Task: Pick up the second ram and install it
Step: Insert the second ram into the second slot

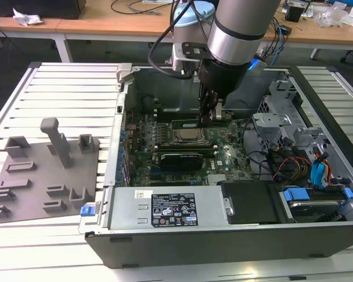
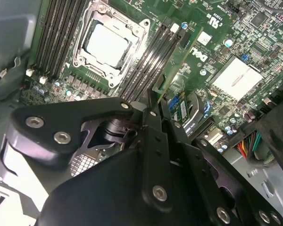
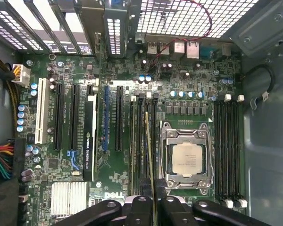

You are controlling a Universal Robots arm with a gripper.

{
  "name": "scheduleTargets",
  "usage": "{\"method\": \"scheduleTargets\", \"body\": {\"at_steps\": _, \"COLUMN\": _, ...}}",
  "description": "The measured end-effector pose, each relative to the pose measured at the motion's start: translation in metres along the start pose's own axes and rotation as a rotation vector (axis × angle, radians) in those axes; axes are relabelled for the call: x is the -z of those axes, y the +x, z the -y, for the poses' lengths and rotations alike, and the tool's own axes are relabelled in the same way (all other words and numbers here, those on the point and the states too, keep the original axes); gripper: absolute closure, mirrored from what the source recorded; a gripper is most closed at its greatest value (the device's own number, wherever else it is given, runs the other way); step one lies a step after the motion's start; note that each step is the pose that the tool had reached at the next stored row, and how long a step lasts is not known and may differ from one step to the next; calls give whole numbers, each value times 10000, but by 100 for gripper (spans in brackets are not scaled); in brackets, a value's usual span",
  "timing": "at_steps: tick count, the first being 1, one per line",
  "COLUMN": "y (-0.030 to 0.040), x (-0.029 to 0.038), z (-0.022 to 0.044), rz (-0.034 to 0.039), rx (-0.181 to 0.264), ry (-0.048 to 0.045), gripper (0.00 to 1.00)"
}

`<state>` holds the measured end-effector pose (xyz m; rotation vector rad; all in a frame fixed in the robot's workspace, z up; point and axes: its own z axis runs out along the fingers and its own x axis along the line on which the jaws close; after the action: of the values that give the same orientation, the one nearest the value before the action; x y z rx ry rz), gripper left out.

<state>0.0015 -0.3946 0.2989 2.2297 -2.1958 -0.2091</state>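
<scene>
An open desktop computer case (image 1: 223,235) lies on its side on a slatted light metal work surface (image 1: 65,94), with wooden desks (image 1: 94,20) carrying cables along the back of the room. On the exterior view's left a grey plastic tray (image 1: 41,170) with raised ridges and posts rests on the slats just beside the case. Inside the case the green motherboard (image 3: 198,80) lies flat, its processor socket (image 3: 187,160) flanked on both sides by banks of long black memory slots (image 3: 228,150) with white end clips. The arm reaches down into the case, and its gripper (image 1: 210,111) hangs just above the slots next to the socket. The black fingers (image 2: 153,127) are drawn narrow and pinch the second ram (image 3: 150,155) by its upper edge. The stick stands on edge, its thin green board seen as a line in the first wrist view, with its long axis running parallel to the slots and alongside the socket; its lower edge is still up in the air, clear of the slot bank between the socket and the expansion slots. Its far end points toward the rear ports. White lettering is printed on the motherboard, and a black and white sticker (image 1: 173,210) sits on the power supply (image 1: 165,208), too small to read.
</scene>
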Motion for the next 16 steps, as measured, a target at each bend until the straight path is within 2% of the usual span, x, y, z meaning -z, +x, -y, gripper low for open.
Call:
{"method": "scheduleTargets", "body": {"at_steps": 11, "y": -3, "x": -3, "z": 0, "rz": 0, "rx": 0, "ry": 0, "gripper": 86}}
{"method": "scheduleTargets", "body": {"at_steps": 16, "y": 4, "x": -74, "z": 6, "rz": 3, "rx": 0, "ry": 0, "gripper": 86}}
